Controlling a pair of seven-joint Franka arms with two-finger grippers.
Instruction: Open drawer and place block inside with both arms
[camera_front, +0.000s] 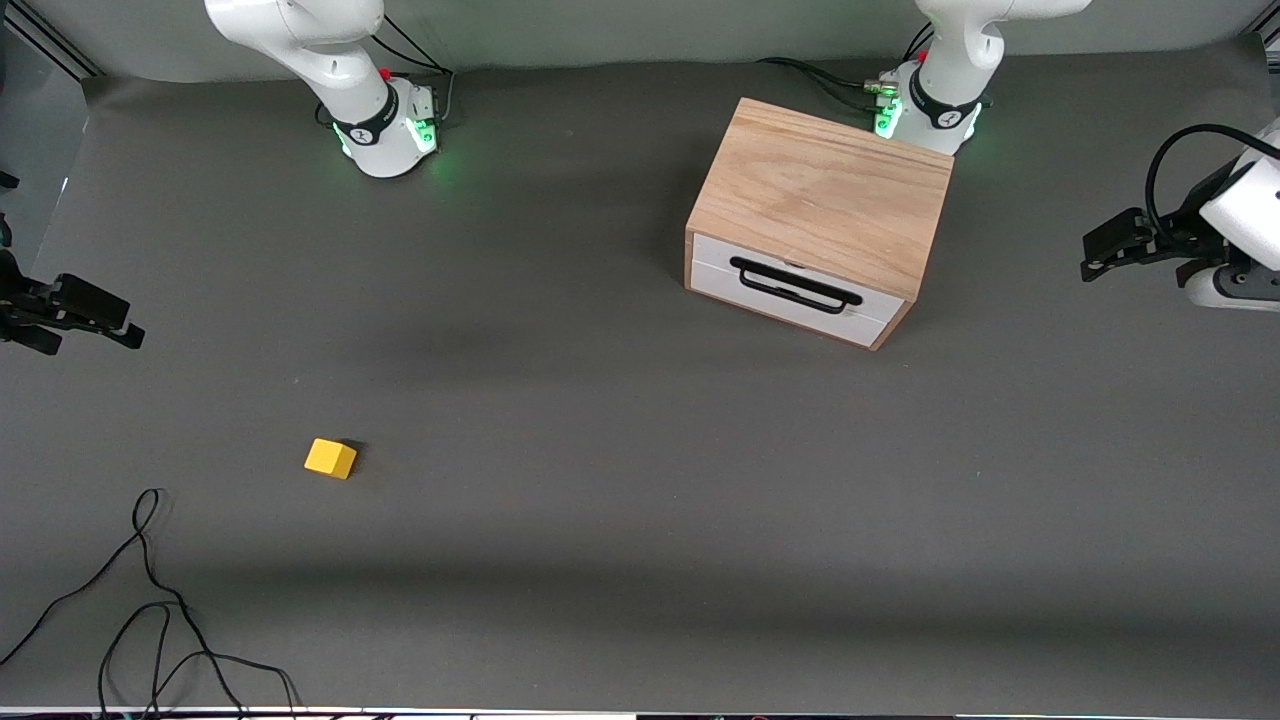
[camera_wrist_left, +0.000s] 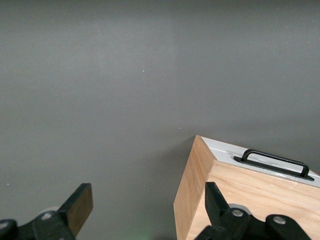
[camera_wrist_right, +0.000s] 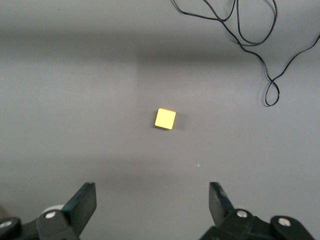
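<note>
The light wooden cabinet (camera_front: 825, 195) stands near the left arm's base. Its white-fronted drawer (camera_front: 775, 298) with a black bar handle (camera_front: 795, 285) is shut. The left wrist view shows the cabinet (camera_wrist_left: 240, 200) and its handle (camera_wrist_left: 276, 163). The small yellow block (camera_front: 330, 458) lies on the grey table toward the right arm's end, nearer the front camera; it also shows in the right wrist view (camera_wrist_right: 165, 119). My left gripper (camera_front: 1090, 257) (camera_wrist_left: 147, 195) is open and empty, up beside the cabinet. My right gripper (camera_front: 95, 335) (camera_wrist_right: 152, 192) is open and empty, above the table near the block.
A loose black cable (camera_front: 150, 600) lies on the table nearer the front camera than the block; the right wrist view shows it too (camera_wrist_right: 250, 30). The grey mat (camera_front: 560, 450) spreads between block and cabinet.
</note>
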